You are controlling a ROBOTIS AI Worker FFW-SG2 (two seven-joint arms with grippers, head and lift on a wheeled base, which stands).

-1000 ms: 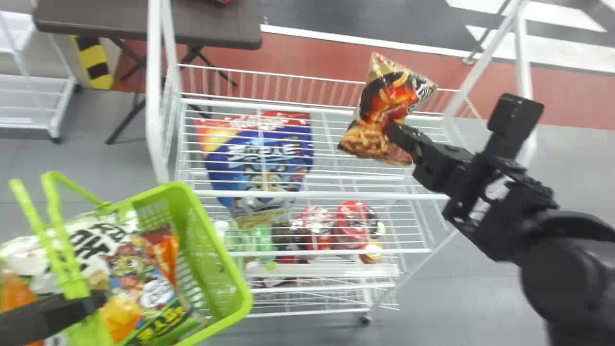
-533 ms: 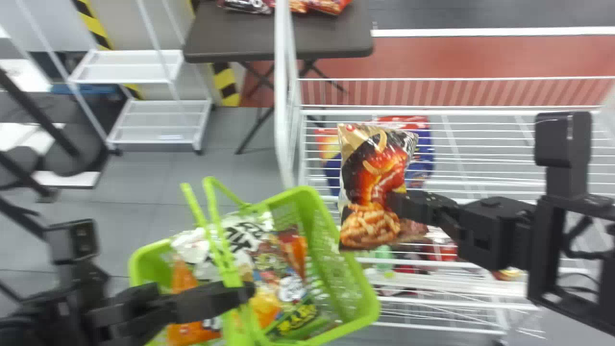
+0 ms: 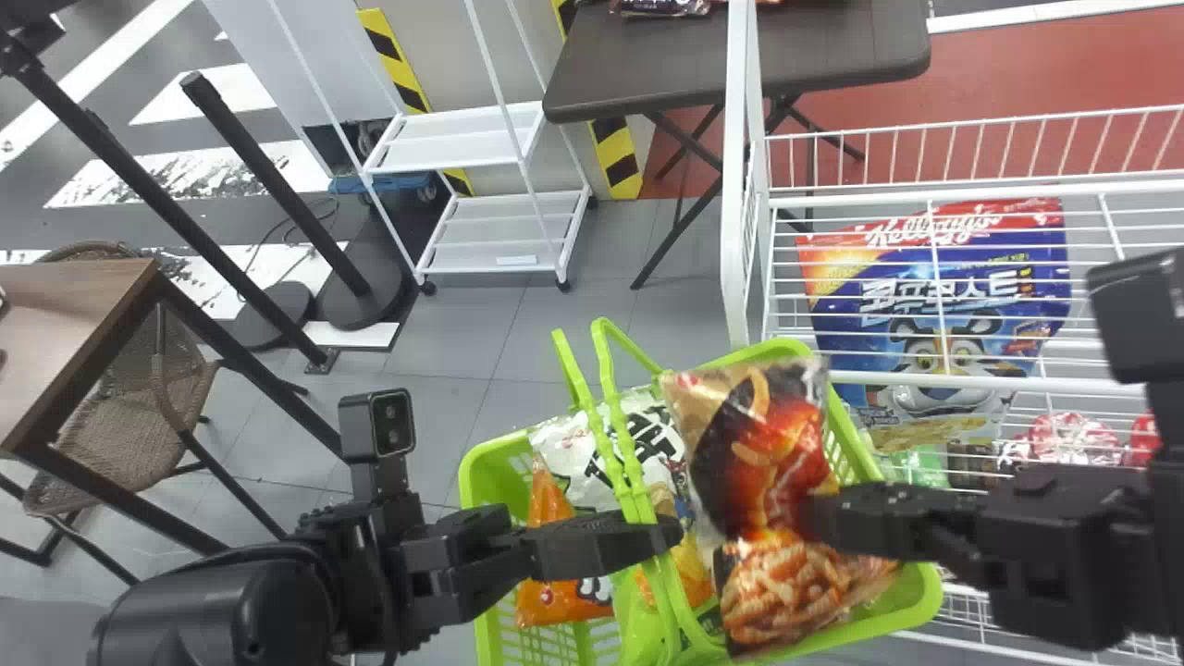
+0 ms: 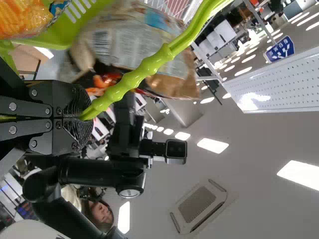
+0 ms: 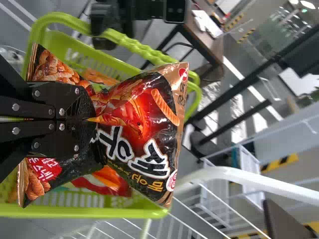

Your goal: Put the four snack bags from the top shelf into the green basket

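In the head view my left gripper (image 3: 661,536) is shut on the handles of the green basket (image 3: 546,638), which holds several snack bags, among them an orange one (image 3: 552,592). My right gripper (image 3: 819,520) grips a black and red snack bag (image 3: 763,453) over the basket's right half. The left wrist view has the left gripper (image 4: 84,117) closed around the green handle (image 4: 144,72). In the right wrist view the right gripper (image 5: 92,119) pinches the snack bag (image 5: 144,129) by its middle, with the basket (image 5: 114,213) behind it.
The white wire shelf (image 3: 934,379) stands right of the basket, a blue and red cereal bag (image 3: 934,296) seen through its wires. Beyond are a dark table (image 3: 647,74) and a white rack (image 3: 499,231); a wooden table (image 3: 74,305) stands at the left.
The head view has swung left, away from the shelf. The right gripper has carried the snack bag from above the shelf to over the basket. Both grips are kept.
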